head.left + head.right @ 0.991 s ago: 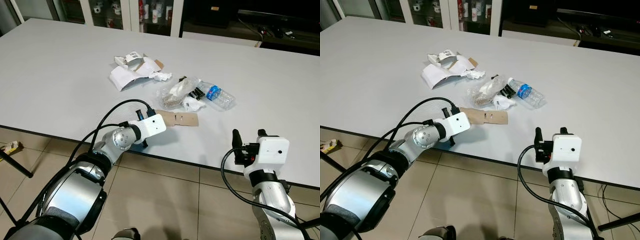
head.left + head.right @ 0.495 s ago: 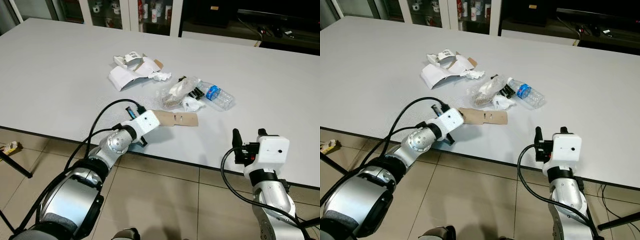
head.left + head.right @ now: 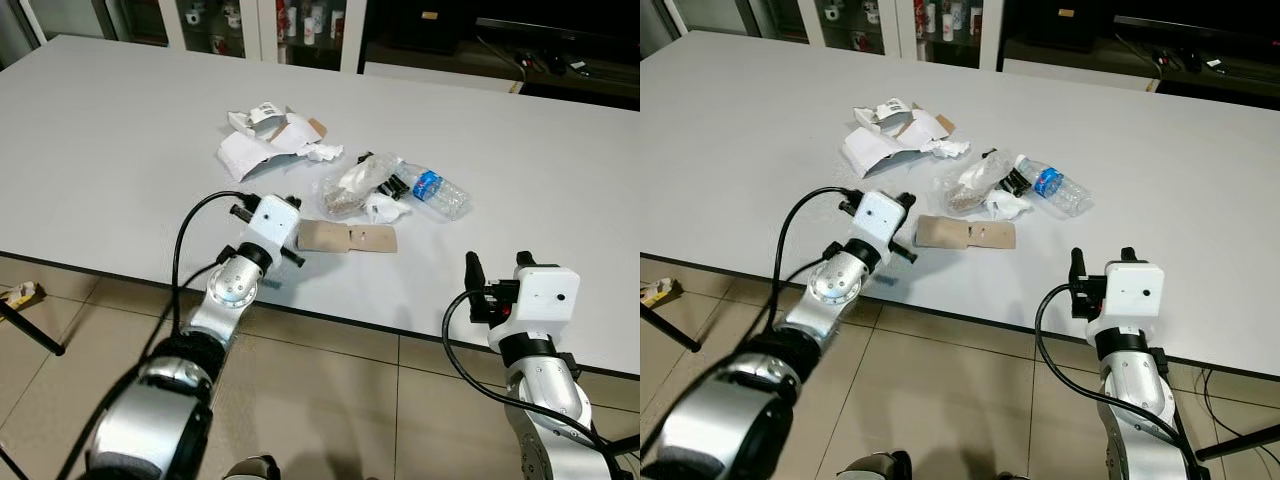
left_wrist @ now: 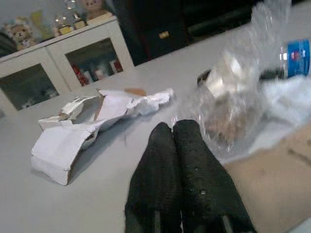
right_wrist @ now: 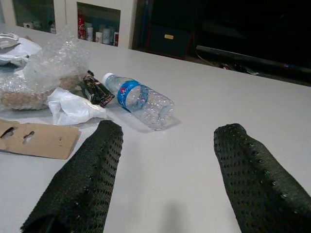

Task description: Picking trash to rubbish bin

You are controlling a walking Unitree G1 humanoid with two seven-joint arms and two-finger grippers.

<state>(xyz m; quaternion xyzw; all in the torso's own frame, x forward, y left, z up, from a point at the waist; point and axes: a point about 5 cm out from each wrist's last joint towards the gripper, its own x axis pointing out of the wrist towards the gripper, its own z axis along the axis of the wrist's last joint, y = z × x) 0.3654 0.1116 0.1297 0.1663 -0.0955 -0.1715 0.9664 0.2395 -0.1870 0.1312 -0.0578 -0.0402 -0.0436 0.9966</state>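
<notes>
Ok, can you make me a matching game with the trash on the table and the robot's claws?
Things:
1. plastic bottle
2. cardboard piece
3. left claw
4. right claw

States:
A. fingers spread apart
B. flat and brown
C. lying on its side, blue label
D. fingers pressed together

Pairs: 1-C, 2-B, 3-D, 4-A
</notes>
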